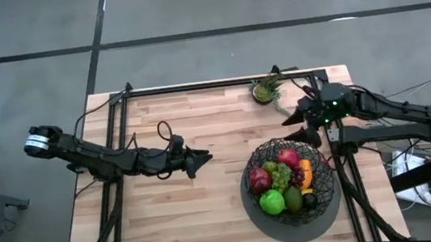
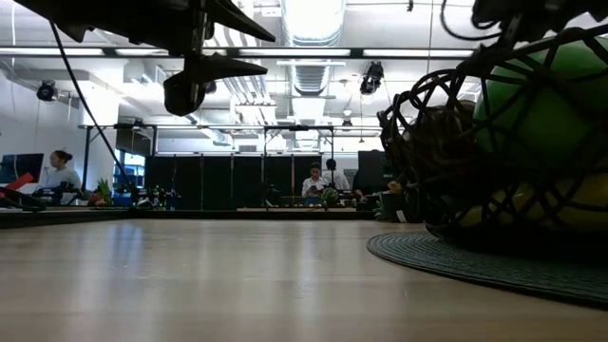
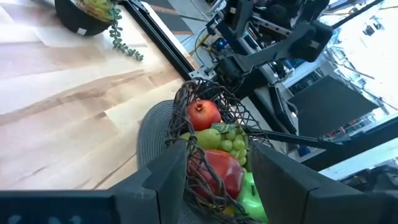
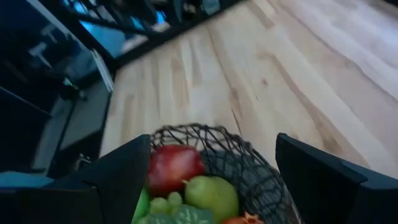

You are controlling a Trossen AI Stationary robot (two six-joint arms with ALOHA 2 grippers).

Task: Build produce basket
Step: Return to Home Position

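While both arms hang above the table point(image 1: 178, 223), neither claw grips anything.

Entry, left gripper point(image 1: 202, 160): its fingers point(image 3: 163, 180) are partly open, with nothing between them and touching nothing. It sits over bare wood left of centre, pointing toward the basket point(image 1: 250, 171) and well apart from it.

Entry, right gripper point(image 1: 290, 129): its fingers point(image 4: 121, 177) are spread wide and empty. It is just beyond the basket's far rim, between the basket and the potted plant point(image 1: 264, 91). From above, contact with the wire cannot be judged. The right wrist view shows the rim ahead of the fingers, apart from them.

The basket stands on the grey disc point(image 1: 250, 208) on the table's right side, filled with the produce point(image 1: 281, 180). The top layer, read from above:
- red apple point(image 1: 260, 179)
- second red fruit point(image 1: 287, 158)
- green grapes point(image 1: 279, 175)
- green apple point(image 1: 271, 203)
- avocado point(image 1: 293, 200)
- orange piece point(image 1: 307, 174)

Hard to make out:
- The dark items at the right of the pile cannot be told apart.
- Anything under the top layer is hidden.
- In the low view the basket is cut off by the right edge, and only a green fruit point(image 2: 556, 104) and a yellow one below it read through the mesh.
- The left gripper there is cut off by the top edge.
- The people point(image 2: 323, 180) in the room behind are too small to detail.
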